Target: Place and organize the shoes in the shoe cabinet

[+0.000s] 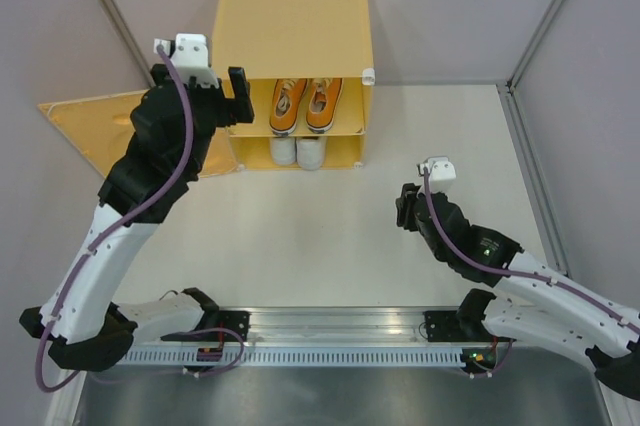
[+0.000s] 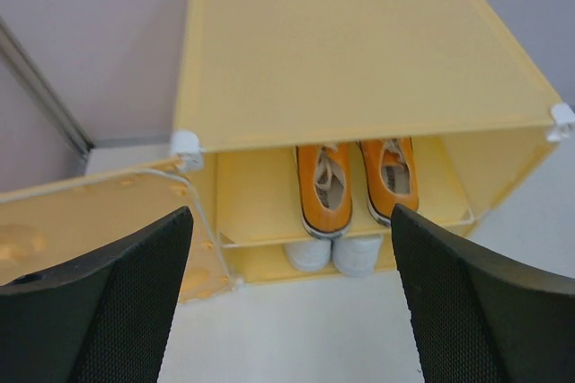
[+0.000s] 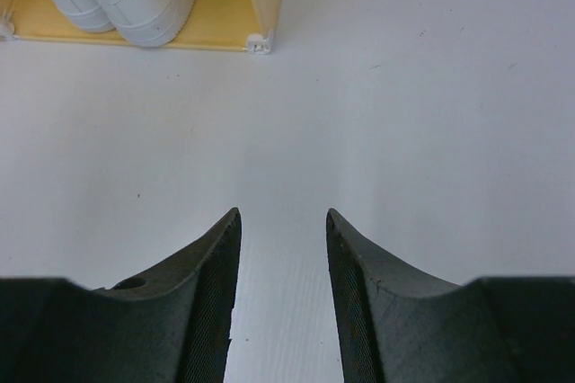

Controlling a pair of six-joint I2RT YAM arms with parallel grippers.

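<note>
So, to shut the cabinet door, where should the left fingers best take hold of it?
Probably its free outer edge, farthest from the hinge on the shoe cabinet, coming from the left. The door is a thin flat panel swung wide open, so that edge suits a pinch.

- You will find no text, brand, number or sign that can be read in any of the three views.
- The orange canvas lace-up sneakers [image 2: 325, 192] show dark printed marks on their insoles in the left wrist view, but these are too small and blurred for you to read.
</note>
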